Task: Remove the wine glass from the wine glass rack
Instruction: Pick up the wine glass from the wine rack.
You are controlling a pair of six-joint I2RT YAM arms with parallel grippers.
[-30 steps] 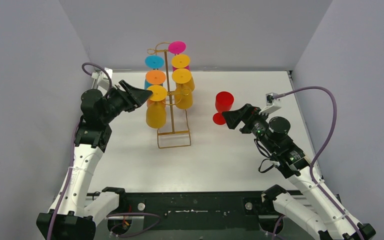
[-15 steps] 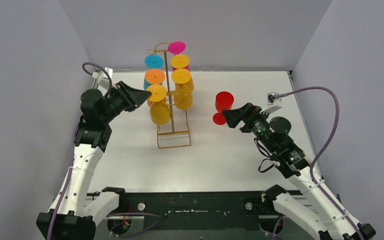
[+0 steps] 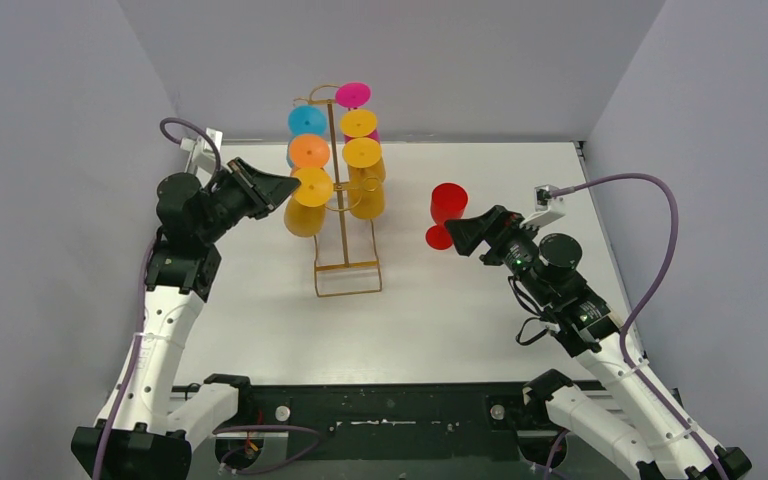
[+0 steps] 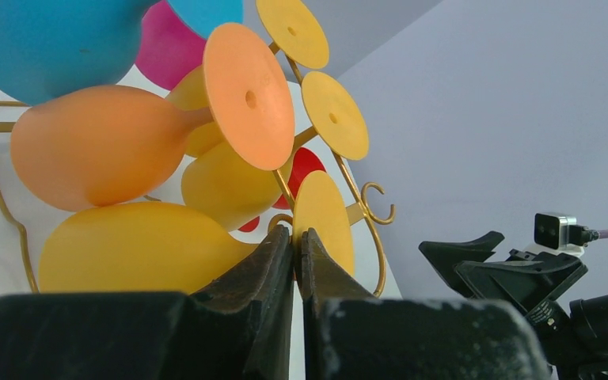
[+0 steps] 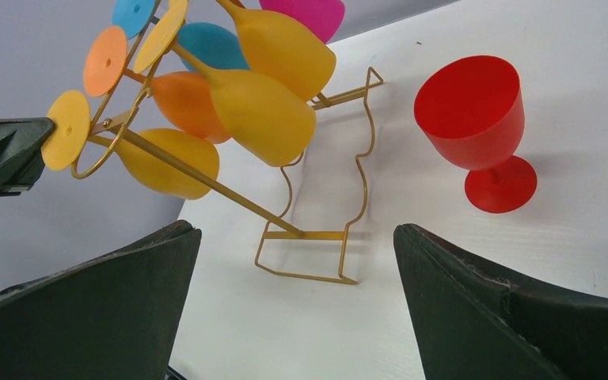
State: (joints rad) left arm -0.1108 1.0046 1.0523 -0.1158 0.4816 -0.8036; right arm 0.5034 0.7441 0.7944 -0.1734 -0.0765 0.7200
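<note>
While the left gripper [image 3: 288, 187] sits at about 9 o'clock of the wine glass rack [image 3: 347, 292], its two fingers are pressed together with only a sliver of a gap, right at the rim of the lowest yellow wine glass's foot. From the left wrist cam the bowl bulges out at 9 o'clock of the fingertips and the round foot pokes up at 1 o'clock. The foot's edge is hidden between the pads, so I'd say it's pinching the foot, but I can't actually see the contact. That glass hangs tilted on the rack's left side, bowl down and leaning out toward the gripper. The gold rack stands on the white table [image 3: 460, 330] toward 12 o'clock from the arms, with orange, blue, pink and more yellow glasses [image 3: 362, 152] hanging off its hooks. Over at 3 o'clock of the rack, well apart from it, a red glass [image 3: 448, 203] stands upright on the table. The right gripper [image 3: 457, 238] is just beside the red glass at its 5 o'clock, fingers spread wide and holding nothing.
</note>
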